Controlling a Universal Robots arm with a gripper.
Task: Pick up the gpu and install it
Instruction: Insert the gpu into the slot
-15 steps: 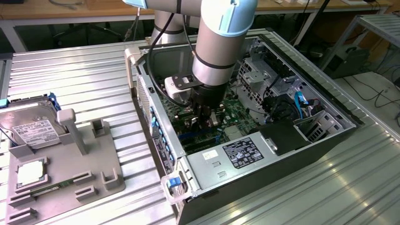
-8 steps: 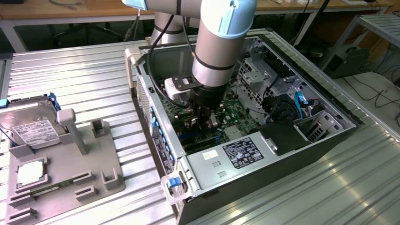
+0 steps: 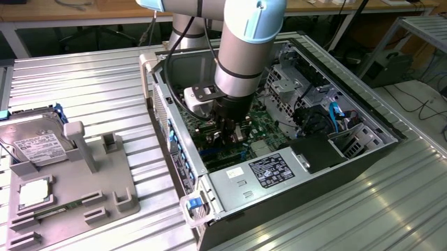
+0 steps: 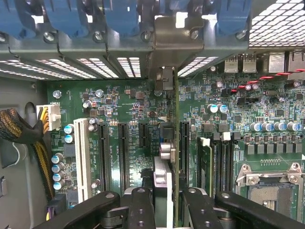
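The gripper (image 4: pixel 167 198) had its black fingers (image 4: pixel 140 210) squeezed tight on the gpu (image 4: pixel 163 179), which stood on its thin edge between them, and past the fingertips lay the green board (image 4: pixel 128 102) with long black slots (image 4: pixel 123 152), then the blue clips (image 4: pixel 119 19) farthest off.

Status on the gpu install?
Hand shut on gpu, inside the open case. Card upright among the black slots, bracket at the rear panel. Seating: cannot tell. Cable bundle lies apart from it.
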